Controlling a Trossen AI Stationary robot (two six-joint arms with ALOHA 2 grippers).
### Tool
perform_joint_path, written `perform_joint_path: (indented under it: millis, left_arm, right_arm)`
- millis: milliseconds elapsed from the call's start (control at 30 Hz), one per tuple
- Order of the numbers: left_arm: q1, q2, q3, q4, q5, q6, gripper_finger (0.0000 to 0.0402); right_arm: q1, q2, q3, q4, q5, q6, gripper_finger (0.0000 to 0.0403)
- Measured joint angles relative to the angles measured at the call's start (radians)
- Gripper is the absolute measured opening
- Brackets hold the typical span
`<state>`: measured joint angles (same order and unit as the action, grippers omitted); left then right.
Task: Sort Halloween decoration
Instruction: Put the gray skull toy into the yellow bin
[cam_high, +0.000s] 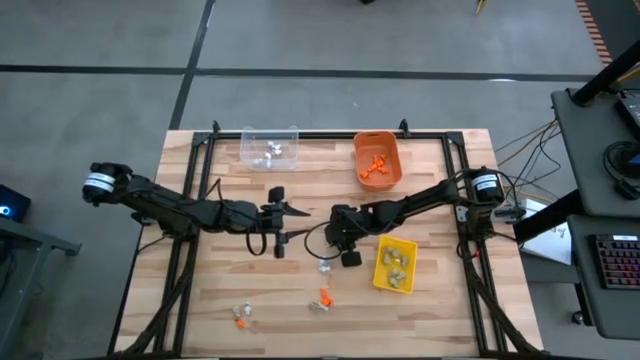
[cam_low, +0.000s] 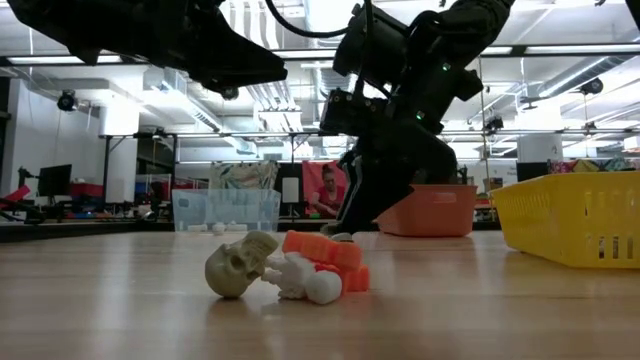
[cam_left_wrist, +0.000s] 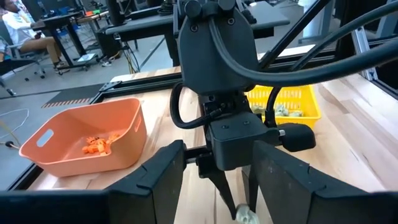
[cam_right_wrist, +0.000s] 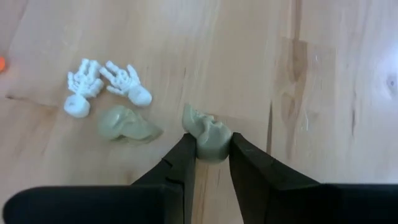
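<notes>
Right tool (cam_right_wrist: 209, 155) pinching tan skull (cam_right_wrist: 208, 137) on desk (cam_right_wrist: 323, 93), just left of yellow bin (cam_high: 394, 265). Skull dead between fingers, no offset. Left tool (cam_high: 283, 222) open, parked farther from bin.

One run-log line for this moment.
right end effector: closing on tan skull | left end effector: open, waiting mid-table | yellow bin: beside

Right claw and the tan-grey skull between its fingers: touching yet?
Touching. The right wrist view shows the right claw with both fingers pressed against the sides of the tan-grey skull, no gap on either side.
</notes>
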<state>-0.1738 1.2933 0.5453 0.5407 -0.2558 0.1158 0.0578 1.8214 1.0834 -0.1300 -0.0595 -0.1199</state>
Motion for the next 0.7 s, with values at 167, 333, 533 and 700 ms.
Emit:
perform_joint_path:
  millis: [167, 333, 533, 700]
  left_arm:
    - [0.0, -0.014, 0.0, -0.001, 0.0, 0.0, 0.0176]
    - [0.0, -0.039, 0.0, -0.003, 0.0, 0.001, 0.0176]
    - [0.0, -0.106, 0.0, -0.038, 0.0, 0.003, 0.0176]
    - [0.0, -0.176, 0.001, -0.086, 0.0, 0.003, 0.0176]
  right_arm:
    - [0.0, 0.0, 0.027, -0.044, -0.001, -0.008, 0.0075]
    - [0.0, -0.005, 0.08, -0.151, -0.001, -0.022, 0.0075]
    - [0.0, -0.041, 0.138, -0.363, -0.002, -0.022, 0.0077]
    - [0.0, -0.131, 0.17, -0.548, -0.083, 0.048, 0.0071]
